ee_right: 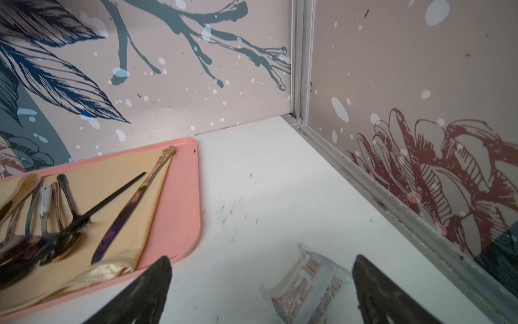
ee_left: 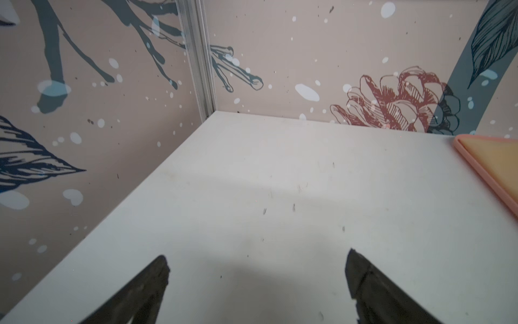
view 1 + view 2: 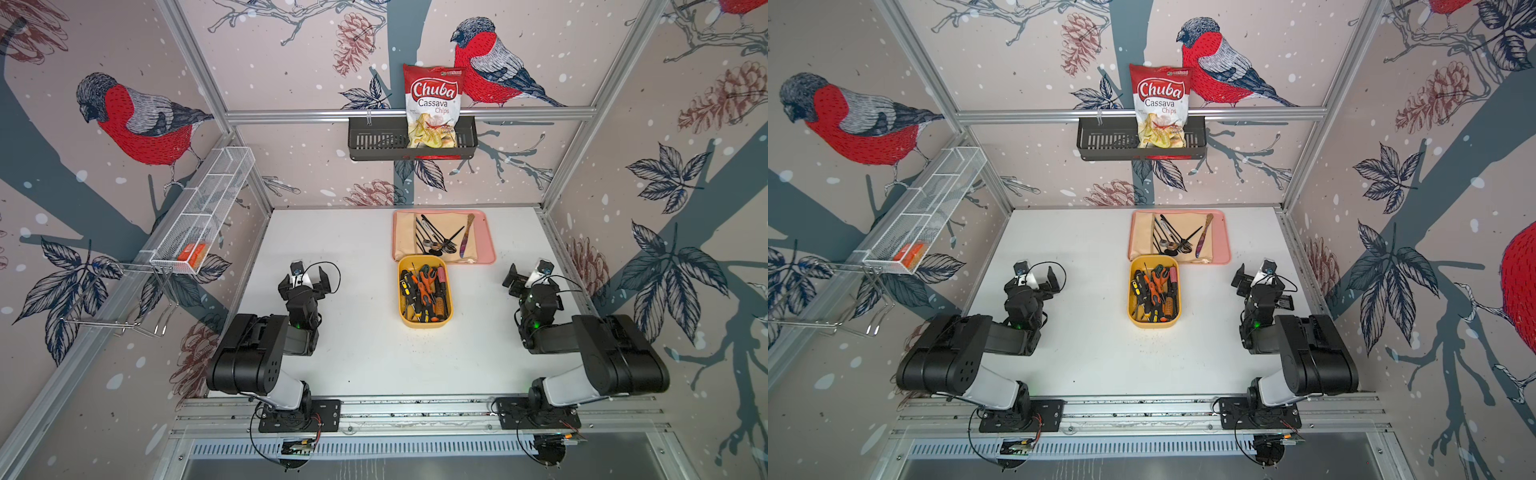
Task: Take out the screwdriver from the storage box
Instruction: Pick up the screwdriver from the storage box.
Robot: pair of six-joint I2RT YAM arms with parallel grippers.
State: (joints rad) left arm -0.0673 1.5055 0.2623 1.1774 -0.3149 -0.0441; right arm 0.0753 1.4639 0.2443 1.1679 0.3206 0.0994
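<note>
The storage box [image 3: 424,325] [image 3: 1153,325], a mustard-yellow tub, stands on the white table in both top views, just in front of a pink tray. Several screwdrivers [image 3: 424,291] [image 3: 1156,287] with black, orange and yellow handles lie piled inside it. My left gripper [image 3: 305,279] [image 3: 1034,279] [image 2: 257,258] hangs open over bare table, well to the left of the box. On the other side, to the box's right, my right gripper [image 3: 532,279] [image 3: 1262,286] [image 1: 262,261] is open with nothing held. Neither wrist view shows the box.
The pink tray [image 3: 488,232] [image 1: 193,196] [image 2: 476,157] holds a beige cloth and cutlery [image 1: 120,221]. A small printed sachet [image 1: 305,283] lies on the table beneath the right gripper. A black wall basket [image 3: 374,141] holds a chips bag [image 3: 434,104]. A white mesh shelf [image 3: 208,208] hangs at left.
</note>
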